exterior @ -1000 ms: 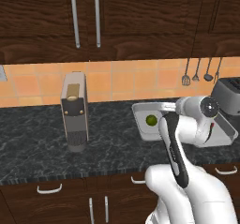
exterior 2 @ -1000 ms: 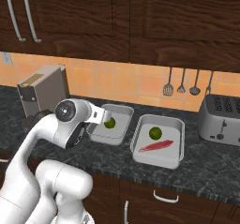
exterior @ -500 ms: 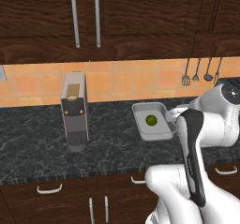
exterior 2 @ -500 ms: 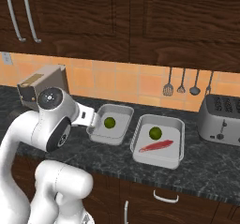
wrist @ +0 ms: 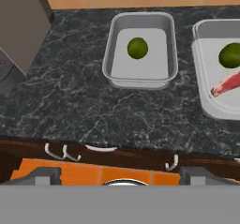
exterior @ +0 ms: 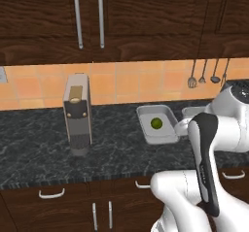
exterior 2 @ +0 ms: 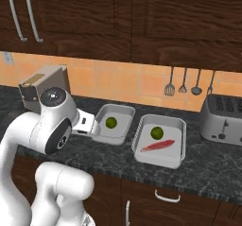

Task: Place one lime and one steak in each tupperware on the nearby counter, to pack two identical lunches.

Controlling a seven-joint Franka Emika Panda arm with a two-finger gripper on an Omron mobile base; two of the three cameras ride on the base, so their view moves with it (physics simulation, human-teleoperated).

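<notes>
Two shallow pale grey rectangular tupperware trays sit side by side on the black-grey marbled stone counter (exterior 2: 212, 170). The left tray (exterior 2: 124, 113) holds one small round bright-green lime (exterior 2: 111, 123) alone. The right tray (exterior 2: 181, 136) holds another lime (exterior 2: 156, 133) with a thin red-pink steak (exterior 2: 158, 146) lying just in front of it. The white arm's gripper hangs back over the counter's front edge, fingers spread wide, holding nothing. A silver toaster (exterior 2: 221, 120) stands to the right, and a grey boxy appliance (exterior: 77, 113) to the left.
</notes>
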